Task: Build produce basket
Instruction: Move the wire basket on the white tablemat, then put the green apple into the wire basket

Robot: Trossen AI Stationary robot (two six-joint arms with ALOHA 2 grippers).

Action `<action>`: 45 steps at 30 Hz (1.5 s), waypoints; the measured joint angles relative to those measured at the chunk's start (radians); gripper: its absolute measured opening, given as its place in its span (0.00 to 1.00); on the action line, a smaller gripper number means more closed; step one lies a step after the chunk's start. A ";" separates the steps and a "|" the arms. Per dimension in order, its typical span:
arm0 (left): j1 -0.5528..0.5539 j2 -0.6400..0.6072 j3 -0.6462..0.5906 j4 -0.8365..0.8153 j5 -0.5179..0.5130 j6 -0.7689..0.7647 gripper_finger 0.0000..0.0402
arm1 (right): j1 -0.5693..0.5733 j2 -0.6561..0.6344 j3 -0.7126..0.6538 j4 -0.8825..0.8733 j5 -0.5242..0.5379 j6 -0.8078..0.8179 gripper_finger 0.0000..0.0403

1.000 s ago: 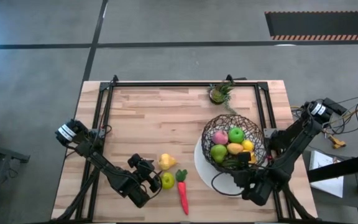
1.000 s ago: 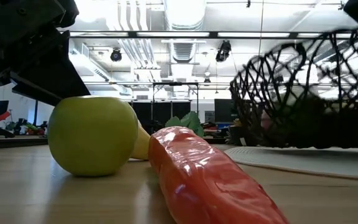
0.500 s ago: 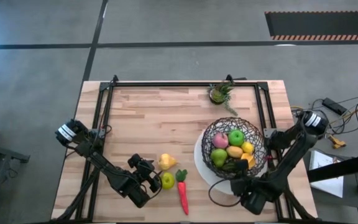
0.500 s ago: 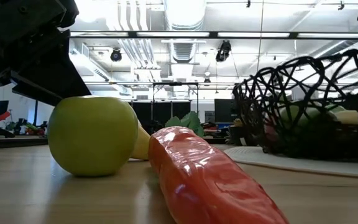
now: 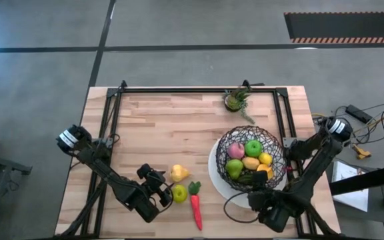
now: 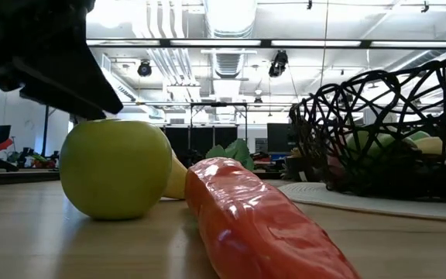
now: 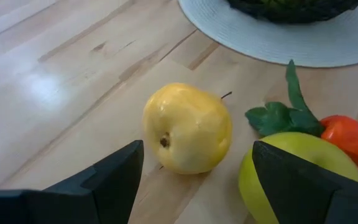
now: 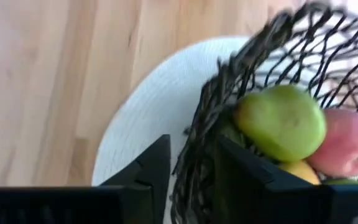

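The dark wire basket (image 5: 251,159) stands on the white plate (image 5: 220,181) at the table's right. It holds green apples, a pink fruit and yellow and orange pieces. My right gripper (image 5: 256,197) is opening at its near rim. On the wood to the left lie a yellow pear (image 5: 177,174), a green apple (image 5: 179,193) and a red carrot (image 5: 196,208). My left gripper (image 5: 160,191) is open and empty just left of the apple. In the left wrist view (image 7: 194,155) the pear (image 7: 187,127) lies ahead between the fingers and the apple (image 7: 297,177) beside one finger. My right gripper has let go of the basket's near rim (image 8: 199,152). One finger (image 8: 151,171) is outside over the plate and one finger (image 8: 244,171) is on the inner side. The fingers come from the table's near side, slanting down. The basket's bottom rests on the plate (image 6: 362,198).
A small green potted plant (image 5: 235,100) stands at the far edge. A black frame (image 5: 112,107) runs along the table's far, left and right sides. Bare wood lies across the table's far left half.
My right gripper has let go of the basket, which was raised and tilted above the plate and now sits on it, and has drawn a little toward the near edge. My left gripper has risen slightly beside the apple.
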 joint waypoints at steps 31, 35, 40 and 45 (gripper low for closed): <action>0.135 0.002 0.104 0.417 0.400 0.910 0.71 | 0.082 0.000 -0.032 0.146 0.186 -0.002 0.31; 0.154 0.002 0.105 0.442 0.430 0.911 0.72 | 0.082 0.000 -0.049 0.151 0.186 -0.002 0.32; 0.159 0.002 0.105 0.437 0.483 0.912 0.80 | 0.082 0.000 -0.060 0.154 0.186 -0.002 0.30; 0.159 0.002 0.104 0.388 0.547 0.916 0.90 | 0.082 0.000 -0.061 0.162 0.185 -0.002 0.28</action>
